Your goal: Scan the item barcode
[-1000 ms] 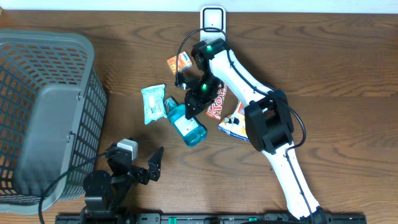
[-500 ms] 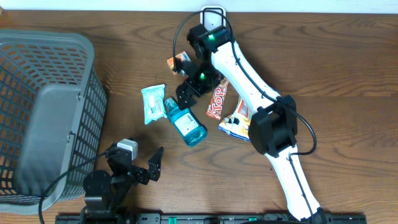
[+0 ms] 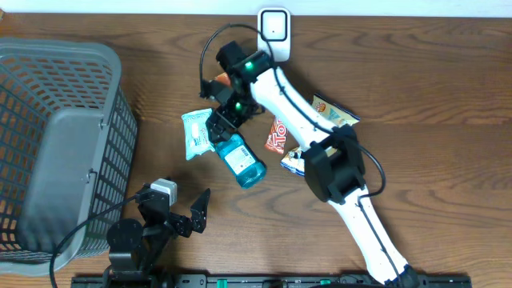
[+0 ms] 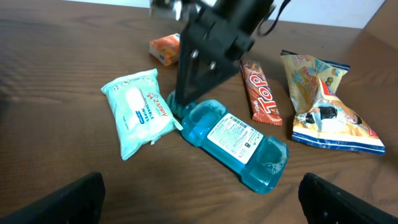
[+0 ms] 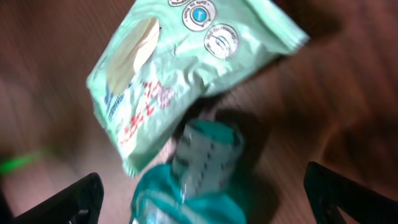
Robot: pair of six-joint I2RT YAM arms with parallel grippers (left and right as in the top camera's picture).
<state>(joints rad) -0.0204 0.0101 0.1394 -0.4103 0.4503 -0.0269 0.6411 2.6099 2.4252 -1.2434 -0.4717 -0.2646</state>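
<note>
Right gripper point(image 3: 218, 126), jaws wide and empty, hovers over the bottle point(image 3: 242, 161) cap; reaching step, and next it probably needs to lower and close.

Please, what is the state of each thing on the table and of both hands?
mouthwash bottle: lying on its side, capped, label up
wipes pack: lying flat, flap shut
chocolate bar: lying flat, wrapped
snack bag: lying, crumpled
basket: upright
left hand: open, empty
right hand: open, empty, over the bottle's neck
</note>
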